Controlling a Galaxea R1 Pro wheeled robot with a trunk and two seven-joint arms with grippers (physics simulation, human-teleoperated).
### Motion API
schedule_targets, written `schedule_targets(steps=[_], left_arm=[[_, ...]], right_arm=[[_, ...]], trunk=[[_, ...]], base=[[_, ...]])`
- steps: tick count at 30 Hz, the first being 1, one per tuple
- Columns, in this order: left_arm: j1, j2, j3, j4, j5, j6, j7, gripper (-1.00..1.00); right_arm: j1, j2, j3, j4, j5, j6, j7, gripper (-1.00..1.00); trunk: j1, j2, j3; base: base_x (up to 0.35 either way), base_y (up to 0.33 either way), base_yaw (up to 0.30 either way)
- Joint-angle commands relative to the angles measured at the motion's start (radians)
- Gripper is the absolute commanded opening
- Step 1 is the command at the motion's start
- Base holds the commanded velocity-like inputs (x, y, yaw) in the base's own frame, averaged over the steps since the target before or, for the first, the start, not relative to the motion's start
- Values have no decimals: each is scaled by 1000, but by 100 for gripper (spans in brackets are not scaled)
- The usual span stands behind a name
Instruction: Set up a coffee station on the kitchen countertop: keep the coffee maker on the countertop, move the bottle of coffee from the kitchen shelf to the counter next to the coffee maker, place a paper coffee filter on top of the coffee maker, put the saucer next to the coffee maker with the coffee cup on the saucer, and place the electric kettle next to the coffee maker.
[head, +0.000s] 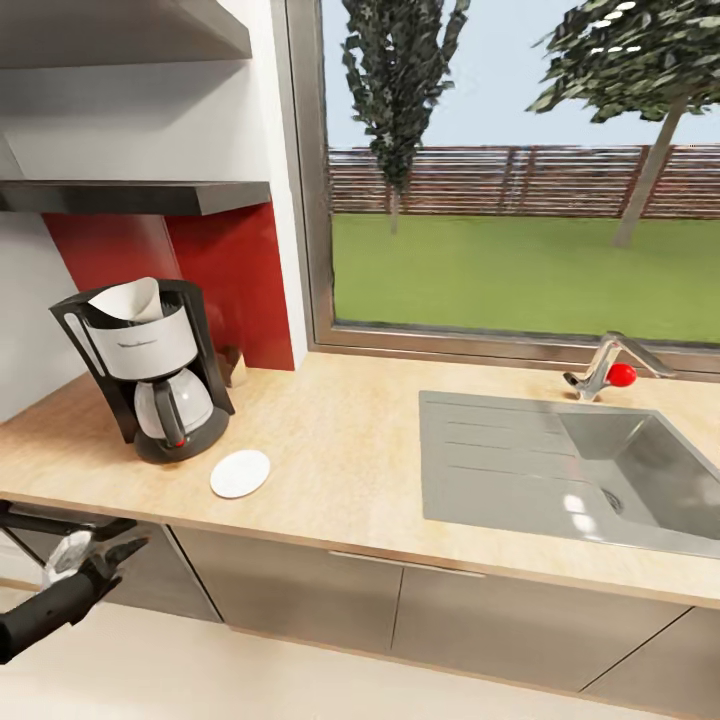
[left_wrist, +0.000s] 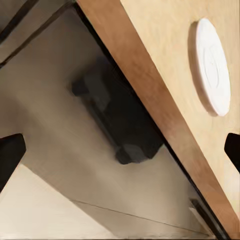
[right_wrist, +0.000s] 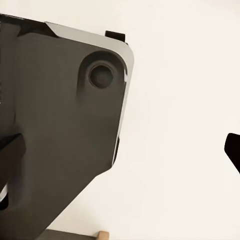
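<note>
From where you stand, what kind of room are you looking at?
It looks like a home kitchen. A light wood-look countertop runs over grey cabinet fronts, with a steel sink and tap set in under a window onto a garden. A coffee maker stands on it beside a saucer.

I am standing in a home kitchen. A long beige countertop (head: 340, 450) runs over grey cabinet fronts (head: 400, 610), with a steel sink (head: 560, 470) and tap (head: 610, 365) set into it to the right of the coffee maker (head: 150, 370). Behind the coffee maker are a red splashback (head: 220, 280) and dark wall shelves (head: 140, 195). Above the sink, a wide window (head: 520, 170) looks onto a lawn, trees and a fence.
</note>
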Motion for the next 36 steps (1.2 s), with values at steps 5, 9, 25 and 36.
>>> schedule_targets(steps=[5,9,25,36], left_arm=[[134,4,-13,13,-36,-9,-31,100],[168,-2,-102,198,-251,-126,-32,100],[175,-31,-292,989,-858,-914,156,100],[188,-35,-292,1071,-874,-914,332,100]], right_arm=[[-1,1,-8,-3,1,1,6,100],[-1,1,-13,-3,-1,0,5,100],[-1,-1,-60,-4,-215,-1,10,100],[-1,-2,-67,-5,-219,-1,11,100]], trunk=[[1,-2,-2],[1,-2,-2],[1,-2,-2],[1,-2,-2]], base=[[0,0,0],[0,0,0],[0,0,0],[0,0,0]])
